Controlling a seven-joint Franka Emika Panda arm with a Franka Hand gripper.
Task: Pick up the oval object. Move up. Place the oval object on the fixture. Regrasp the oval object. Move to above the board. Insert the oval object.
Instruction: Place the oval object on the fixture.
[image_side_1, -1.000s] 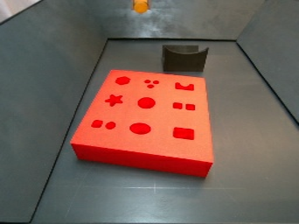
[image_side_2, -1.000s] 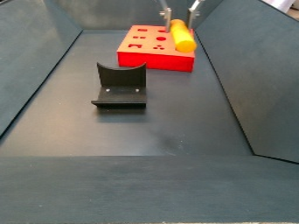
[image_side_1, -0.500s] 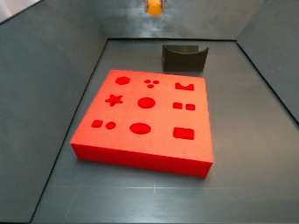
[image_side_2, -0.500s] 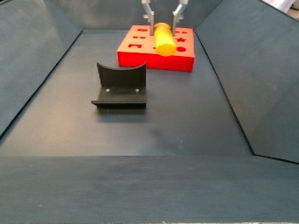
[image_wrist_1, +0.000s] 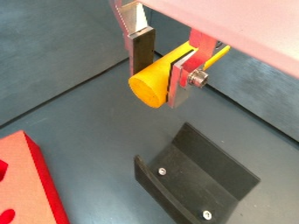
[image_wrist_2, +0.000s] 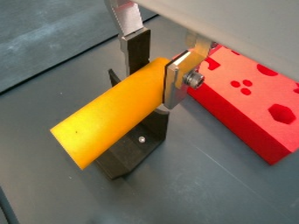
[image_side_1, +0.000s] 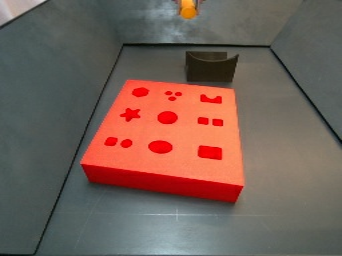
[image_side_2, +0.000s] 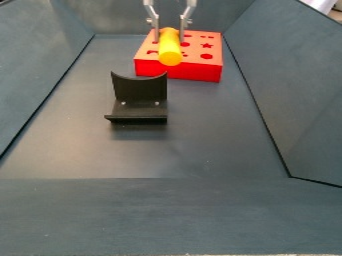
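The oval object (image_wrist_2: 108, 124) is a yellow-orange peg held lying flat, with the gripper (image_wrist_2: 158, 74) shut on one end of it. In both wrist views it hangs in the air over the dark fixture (image_wrist_1: 198, 179), clear of its notch. In a side view the gripper (image_side_2: 170, 22) and the oval object (image_side_2: 170, 47) are up near the back wall, beyond the fixture (image_side_2: 138, 97). The red board (image_side_1: 167, 130) with its shaped cut-outs lies flat on the floor, and in a side view the oval object (image_side_1: 189, 9) shows only at the upper edge, above the fixture (image_side_1: 211, 67).
Sloping dark grey walls enclose the floor on all sides. The board's edge (image_wrist_2: 251, 96) lies close beside the fixture (image_wrist_2: 126, 156). Bare floor (image_side_2: 174, 160) stretches in front of the fixture.
The gripper has carried the oval object sideways, away from over the board's edge, to a spot over the fixture. Its grip is unchanged.
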